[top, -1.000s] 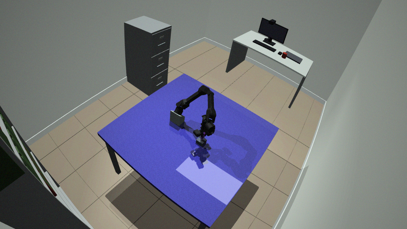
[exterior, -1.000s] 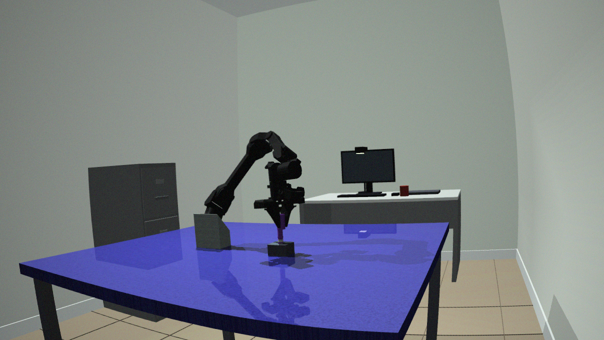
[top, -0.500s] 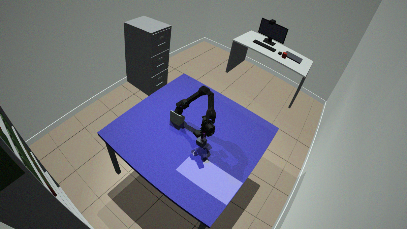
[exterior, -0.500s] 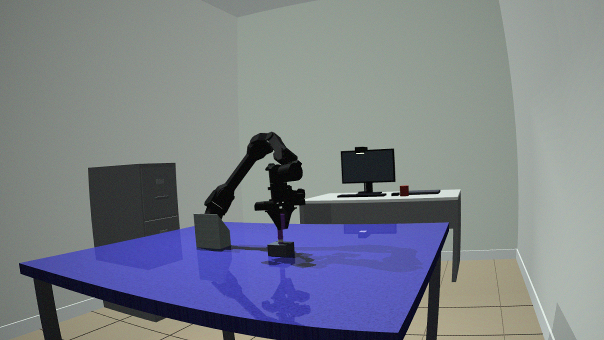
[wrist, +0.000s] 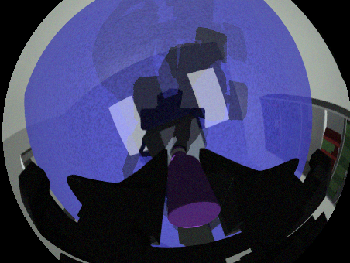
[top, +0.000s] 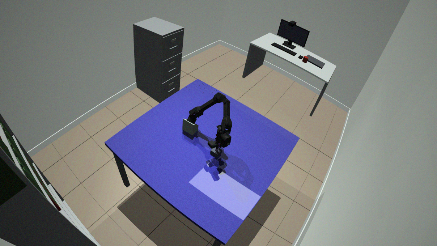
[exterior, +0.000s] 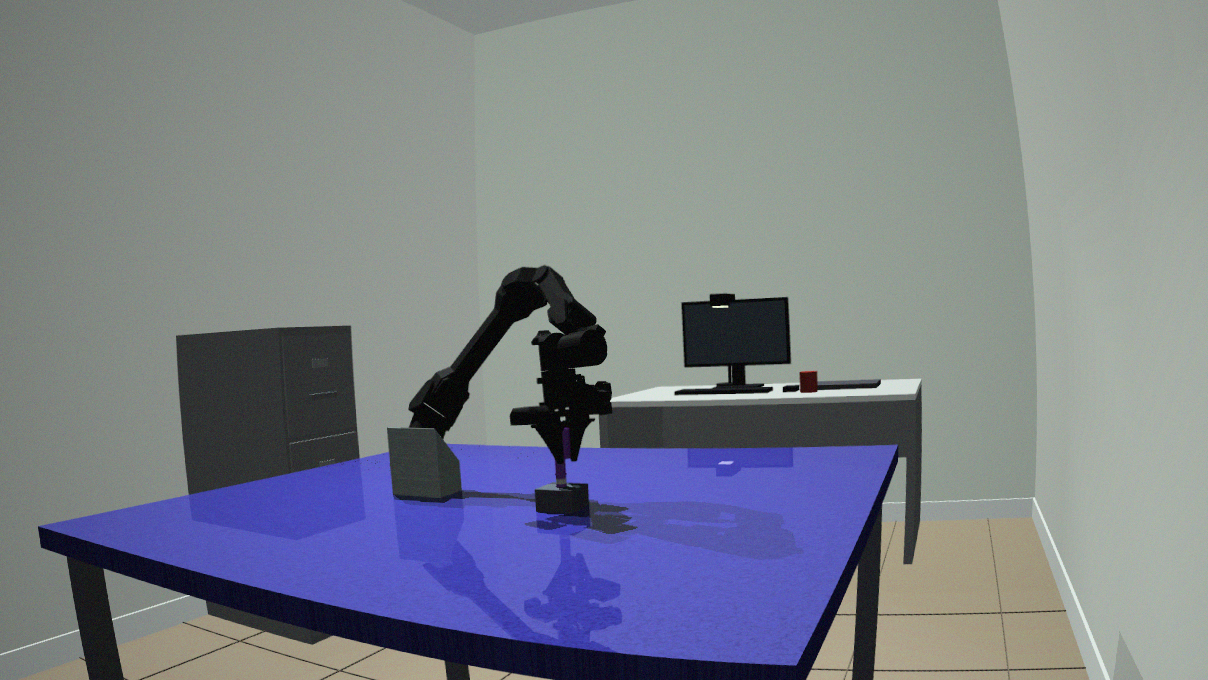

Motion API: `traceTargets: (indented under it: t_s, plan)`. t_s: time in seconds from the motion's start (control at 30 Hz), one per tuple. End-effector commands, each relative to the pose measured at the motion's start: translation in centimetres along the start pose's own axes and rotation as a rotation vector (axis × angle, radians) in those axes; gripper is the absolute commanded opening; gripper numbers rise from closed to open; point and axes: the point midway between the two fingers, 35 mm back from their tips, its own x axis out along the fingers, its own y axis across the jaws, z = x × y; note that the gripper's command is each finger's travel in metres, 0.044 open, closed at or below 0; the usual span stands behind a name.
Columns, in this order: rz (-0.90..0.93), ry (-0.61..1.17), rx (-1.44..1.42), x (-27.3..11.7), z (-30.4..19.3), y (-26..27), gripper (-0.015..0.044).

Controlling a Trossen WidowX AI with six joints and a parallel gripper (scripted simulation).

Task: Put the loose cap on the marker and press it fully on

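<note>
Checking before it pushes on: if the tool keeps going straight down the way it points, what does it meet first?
The tool, shut on the purple marker cap, would likely meet the dark grey holder block first; how far the cap is seated is unclear.

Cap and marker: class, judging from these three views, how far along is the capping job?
Done: the gripper is shut on the purple cap, off the table, upright over the marker in the holder block. In hand: lowering the cap onto the marker; whether it has seated cannot be told. Left: pressing it fully on, releasing, and moving the arm away.
</note>
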Motion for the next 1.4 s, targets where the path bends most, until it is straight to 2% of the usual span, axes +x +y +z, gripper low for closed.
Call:
traceTargets:
  t_s: [0.0,1.37]
  plan:
    - [0.003,0.060,-0.002,2.8,-0.7,0.1,0.0000]
    - [0.003,0.060,-0.002,4.3,0.0,0.4,0.0000]
